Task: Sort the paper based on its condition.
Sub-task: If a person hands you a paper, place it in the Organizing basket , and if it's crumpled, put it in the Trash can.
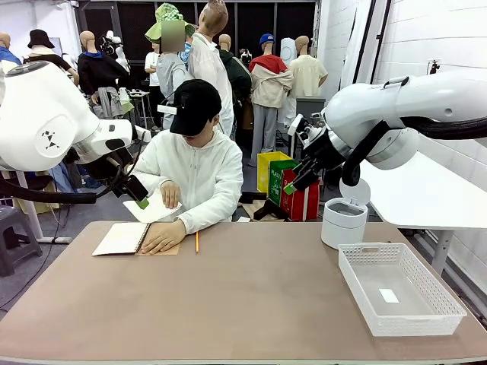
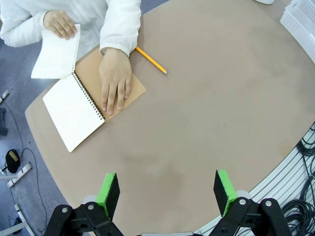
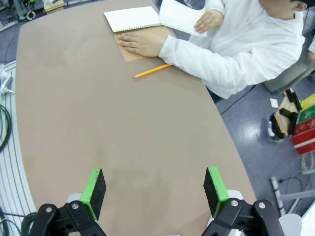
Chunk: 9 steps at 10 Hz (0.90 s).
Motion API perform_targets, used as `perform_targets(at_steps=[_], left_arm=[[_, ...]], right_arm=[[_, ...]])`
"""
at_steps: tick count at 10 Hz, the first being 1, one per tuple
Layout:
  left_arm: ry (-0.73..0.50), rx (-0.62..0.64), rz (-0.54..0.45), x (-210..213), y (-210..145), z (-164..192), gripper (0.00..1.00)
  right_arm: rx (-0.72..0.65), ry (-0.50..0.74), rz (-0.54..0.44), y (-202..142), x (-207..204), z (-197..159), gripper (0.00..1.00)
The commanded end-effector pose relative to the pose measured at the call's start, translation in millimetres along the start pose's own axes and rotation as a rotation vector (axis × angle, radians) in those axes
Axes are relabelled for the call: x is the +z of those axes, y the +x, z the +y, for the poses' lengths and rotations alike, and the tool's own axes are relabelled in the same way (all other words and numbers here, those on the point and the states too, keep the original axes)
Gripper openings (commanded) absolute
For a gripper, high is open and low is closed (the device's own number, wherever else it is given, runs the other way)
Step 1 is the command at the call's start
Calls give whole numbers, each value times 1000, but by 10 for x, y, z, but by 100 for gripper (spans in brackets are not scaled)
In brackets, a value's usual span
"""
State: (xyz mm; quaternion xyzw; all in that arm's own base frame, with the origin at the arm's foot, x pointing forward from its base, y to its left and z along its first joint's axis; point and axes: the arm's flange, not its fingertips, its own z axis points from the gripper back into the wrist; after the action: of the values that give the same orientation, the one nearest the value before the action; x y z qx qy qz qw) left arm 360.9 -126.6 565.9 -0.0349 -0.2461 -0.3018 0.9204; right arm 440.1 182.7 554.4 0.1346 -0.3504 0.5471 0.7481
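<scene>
At the table's far side a person lifts a smooth white paper sheet [image 1: 154,208] with one hand. It hangs at the spiral of an open brown-covered notebook [image 1: 122,239], and I cannot tell whether it is still bound in. The person's other hand lies flat on the notebook. From the wrists I see the sheet [image 2: 54,51] [image 3: 179,14] and the notebook [image 2: 74,108] [image 3: 132,18]. My left gripper [image 1: 137,194] [image 2: 166,194] hovers open, high over the near left of the table. High on the right, my right gripper [image 1: 293,185] [image 3: 154,191] is open too. Both hold nothing.
A yellow pencil [image 1: 196,242] [image 2: 151,60] [image 3: 152,71] lies beside the notebook. A white mesh basket [image 1: 426,315] sits at the table's right, its corner [image 2: 300,14] in the left wrist view. A white round bin [image 1: 344,222] stands behind it. The tabletop's middle is bare brown.
</scene>
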Motion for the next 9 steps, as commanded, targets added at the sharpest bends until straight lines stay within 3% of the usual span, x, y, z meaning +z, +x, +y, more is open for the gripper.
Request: perform_targets(at_steps=[1, 9], left_arm=[[-4, 1, -4, 11, -2, 6, 100], [-4, 1, -4, 11, -2, 6, 100]], right_arm=[[-1, 1, -1, -1, 4, -4, 100], [-1, 1, -1, -1, 4, -4, 100]])
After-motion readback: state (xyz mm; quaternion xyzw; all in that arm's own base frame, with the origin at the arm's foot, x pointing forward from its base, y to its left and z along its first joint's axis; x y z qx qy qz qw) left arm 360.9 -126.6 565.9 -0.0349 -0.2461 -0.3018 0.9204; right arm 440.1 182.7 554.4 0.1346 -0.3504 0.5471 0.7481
